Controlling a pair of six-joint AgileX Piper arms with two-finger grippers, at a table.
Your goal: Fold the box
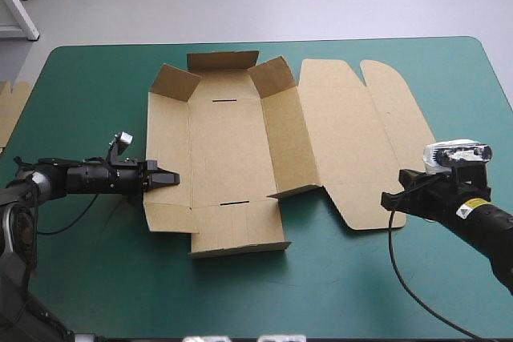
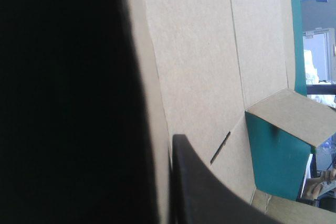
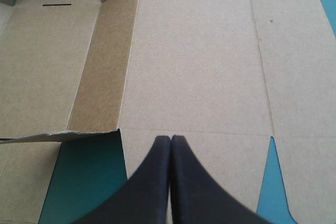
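The brown box lies opened out mid-table, its lid flat to the right. Its far corner flaps are raised and the inner right wall tilts up. My left gripper reaches in from the left and is shut on the box's left side panel. In the left wrist view the board runs between the black fingers of that gripper. My right gripper is shut above the lid's near right corner. In its own view the right gripper hangs well above the lid, holding nothing.
More brown board shows at the table's left edge. Bare teal-green cover lies along the near side and left of the box. A triangle of cover shows between the lid and the near flap.
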